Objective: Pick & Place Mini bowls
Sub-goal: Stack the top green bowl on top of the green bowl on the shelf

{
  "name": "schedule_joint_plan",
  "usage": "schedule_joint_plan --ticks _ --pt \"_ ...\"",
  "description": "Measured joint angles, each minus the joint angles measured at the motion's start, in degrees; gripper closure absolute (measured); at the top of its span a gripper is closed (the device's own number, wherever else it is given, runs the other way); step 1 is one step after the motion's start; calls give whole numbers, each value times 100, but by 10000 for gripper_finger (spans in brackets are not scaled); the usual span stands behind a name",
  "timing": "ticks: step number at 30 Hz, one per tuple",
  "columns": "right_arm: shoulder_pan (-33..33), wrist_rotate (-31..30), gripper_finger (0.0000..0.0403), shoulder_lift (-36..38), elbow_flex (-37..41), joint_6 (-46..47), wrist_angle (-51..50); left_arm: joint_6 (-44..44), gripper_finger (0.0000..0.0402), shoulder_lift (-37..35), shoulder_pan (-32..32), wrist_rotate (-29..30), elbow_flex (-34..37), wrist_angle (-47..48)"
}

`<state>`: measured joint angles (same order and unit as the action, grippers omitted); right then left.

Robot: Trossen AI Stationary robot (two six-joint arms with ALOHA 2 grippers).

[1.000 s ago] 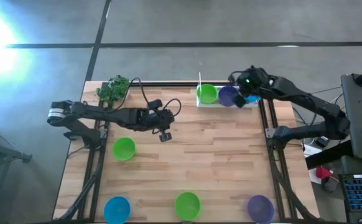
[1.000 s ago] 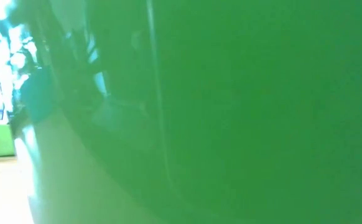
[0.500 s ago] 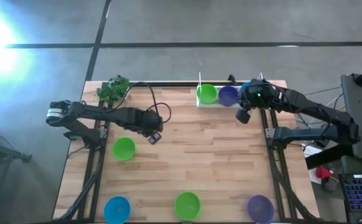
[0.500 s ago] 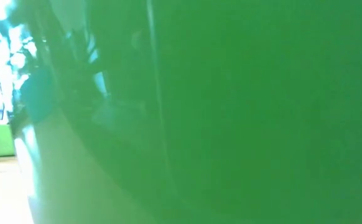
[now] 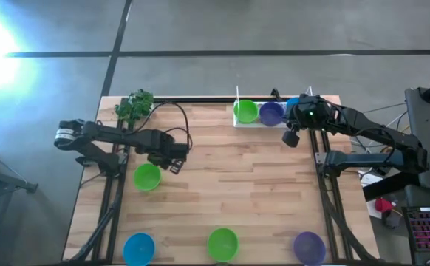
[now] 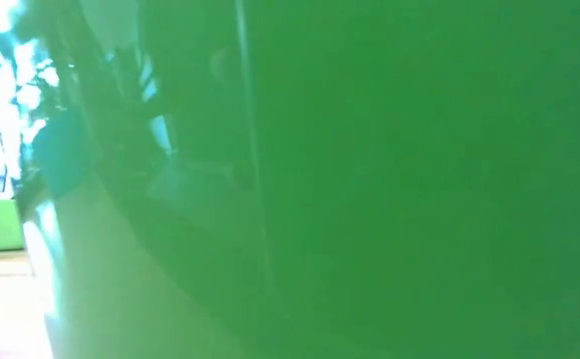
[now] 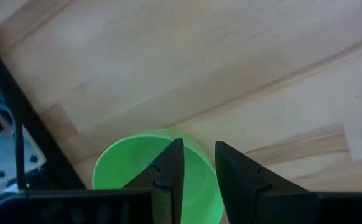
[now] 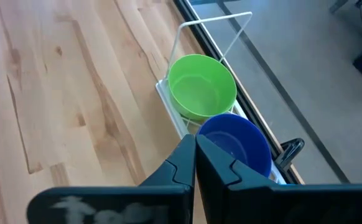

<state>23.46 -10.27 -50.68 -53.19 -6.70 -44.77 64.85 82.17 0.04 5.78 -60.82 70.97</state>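
left gripper (image 5: 175, 165) now shifted beside green bowl (image 5: 147, 176), fingers (image 7: 168, 168) apart; right gripper (image 5: 291, 138) off rack (image 5: 239, 118), fingers clenched empty

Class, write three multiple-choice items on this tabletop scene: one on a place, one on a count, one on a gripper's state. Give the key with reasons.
1. Where is the wire rack?
A. far edge
B. near edge
C. centre

2. How many bowls line the table's near edge?
A. one
B. three
C. five

3. The right gripper is:
A. shut on a bowl
B. wide open
C. shut, empty

Key:
1 A, it sits at the back along the table's edge.
2 B, blue bowl, green bowl, purple bowl.
3 C, its fingers meet with nothing between.
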Motion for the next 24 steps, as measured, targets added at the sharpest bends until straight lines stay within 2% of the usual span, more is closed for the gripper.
schedule_joint_plan --ticks 7,14,24 --pt "2 -1 394 0 0 -2 4 541 317 0 -104 -286 476 -34" --pt "2 -1 394 0 0 0 11 620 316 2 -204 -633 699 -451" --pt "2 -5 394 0 0 0 15 747 317 2 -255 -629 914 -997"
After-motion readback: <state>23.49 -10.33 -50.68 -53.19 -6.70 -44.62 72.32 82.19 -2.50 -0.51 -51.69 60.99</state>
